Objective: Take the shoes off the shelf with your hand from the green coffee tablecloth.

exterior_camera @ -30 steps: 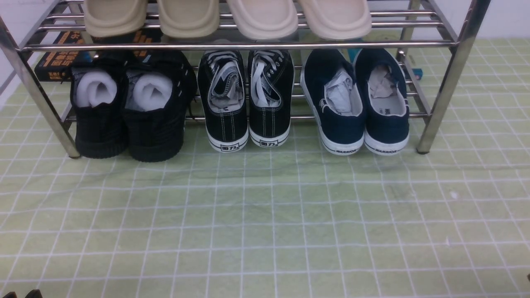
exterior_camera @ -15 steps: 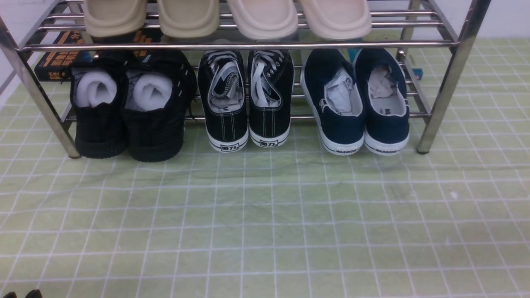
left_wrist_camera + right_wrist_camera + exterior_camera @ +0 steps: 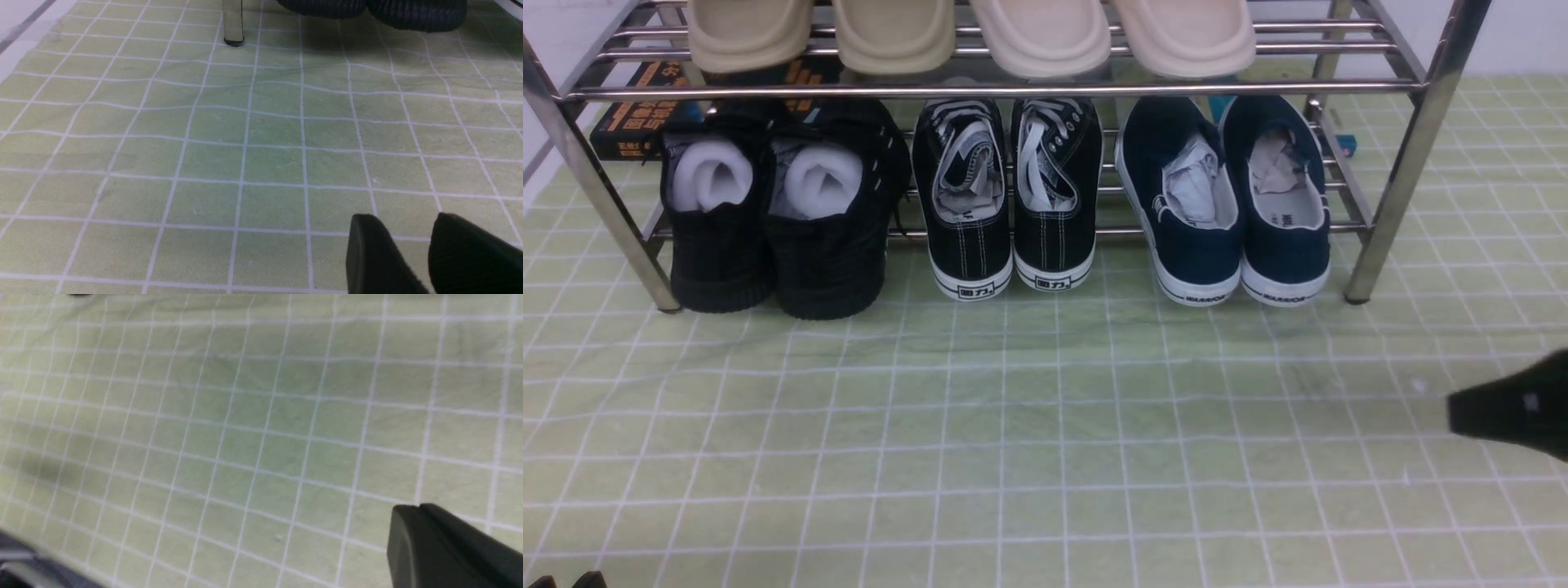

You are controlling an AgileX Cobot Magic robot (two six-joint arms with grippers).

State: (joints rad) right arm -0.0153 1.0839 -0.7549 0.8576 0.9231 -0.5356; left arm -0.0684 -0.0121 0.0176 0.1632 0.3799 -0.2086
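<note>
The navy slip-on shoes (image 3: 1225, 212) stand side by side, stuffed with paper, at the right end of the chrome shelf's (image 3: 1013, 90) lower tier, heels toward me. My right gripper (image 3: 1454, 412) pokes in from the right edge over the green tablecloth (image 3: 1045, 425), well in front of and to the right of the shoes. In the right wrist view its fingers (image 3: 408, 522) are pressed together, shut and empty. My left gripper (image 3: 404, 220) hovers low over the cloth with a clear gap between its fingers, holding nothing. Its tips just show as the left gripper (image 3: 564, 581) at the front view's bottom left corner.
Black laced sneakers (image 3: 1013, 204) sit mid-shelf and all-black shoes (image 3: 768, 229) with white foam rolls at the left. Beige slippers (image 3: 972, 33) lie on the top tier. Books (image 3: 629, 122) lie behind the rack. A rack leg (image 3: 233, 24) stands ahead of the left gripper.
The right gripper has come into the front view from the right edge, where it was out of view before. Shoes and left gripper have not moved.
</note>
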